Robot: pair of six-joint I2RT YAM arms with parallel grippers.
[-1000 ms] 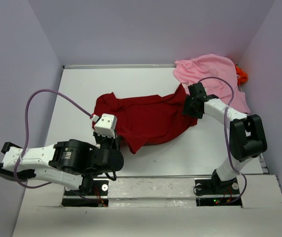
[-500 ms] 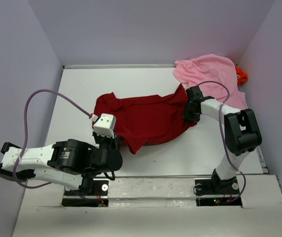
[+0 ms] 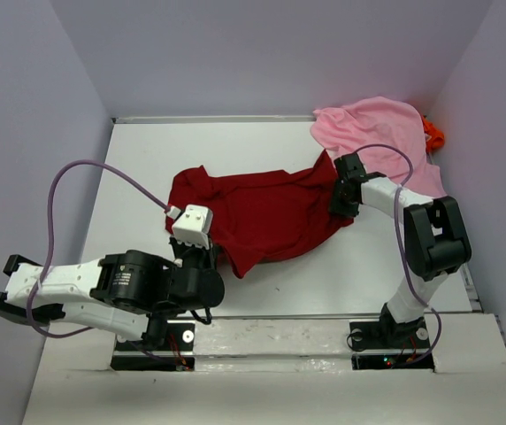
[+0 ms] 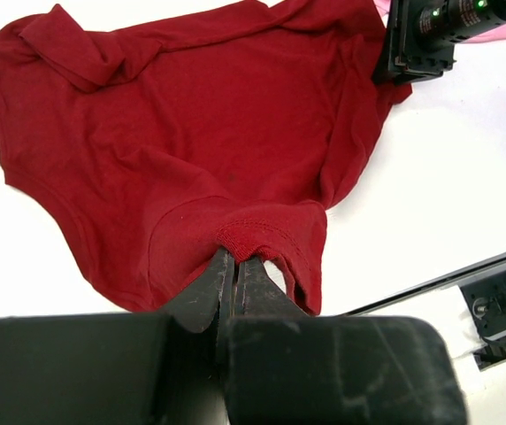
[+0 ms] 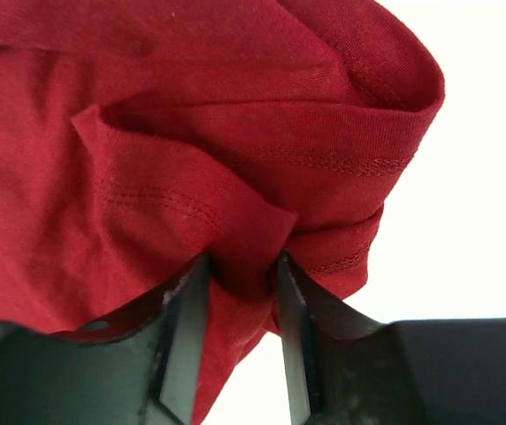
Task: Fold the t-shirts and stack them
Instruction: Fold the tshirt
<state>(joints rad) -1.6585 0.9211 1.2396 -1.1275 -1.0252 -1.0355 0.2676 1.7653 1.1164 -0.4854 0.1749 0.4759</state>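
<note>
Since the earlier overhead frame the right arm has lowered its right tool [image 5: 241, 262] slightly at the right-hand edge of the dark red t-shirt [image 3: 262, 212]. The left arm has barely shifted.

That shirt lies crumpled at the centre of the counter [image 3: 147, 159], and its upper right tip meets the light pink t-shirt [image 3: 377, 133] heaped at the upper right. The bright orange t-shirt [image 3: 434, 135] peeks out behind the pink one.

In the right wrist view a bunched fold near a stitched hem fills the gap between the two fingers and touches both, though how far the right tool has closed on the shirt, and how firmly, is unclear. The left tool [image 4: 235, 262] is clenched on a ribbed hem at the shirt's lower edge.

The step in hand looks like taking two holds so the shirt can be spread flat.
- Let the right grip seat fully before any pull, since a thick fold may slip out.
- Raise both holds together and draw them apart evenly, so that neither hem tears free.
- Steer the right side away from the pink heap to avoid dragging it along.
- The left hold seems to catch a doubled layer, so check that the cloth opens out rather than staying folded under.
</note>
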